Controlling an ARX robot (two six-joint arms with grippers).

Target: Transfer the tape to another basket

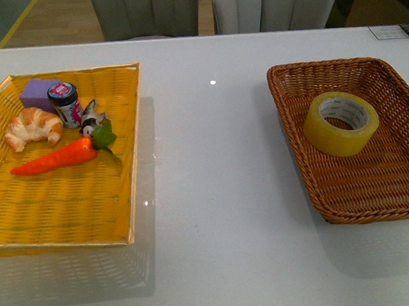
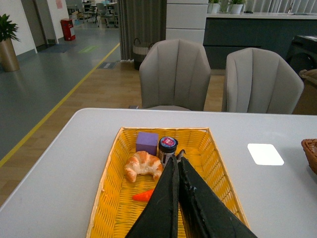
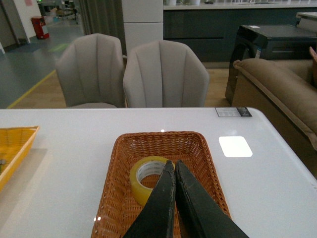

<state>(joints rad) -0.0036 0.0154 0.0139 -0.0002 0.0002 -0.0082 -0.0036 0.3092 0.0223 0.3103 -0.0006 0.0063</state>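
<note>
The yellowish tape roll with a white core lies flat in the brown wicker basket at the right of the white table. In the right wrist view the tape sits in the basket, and my right gripper is shut and empty above and in front of it. My left gripper is shut and empty above the yellow tray. Neither gripper shows in the front view.
The yellow flat tray at the left holds a croissant, a purple block, a small jar, a carrot and a small dark toy. Grey chairs stand behind the table.
</note>
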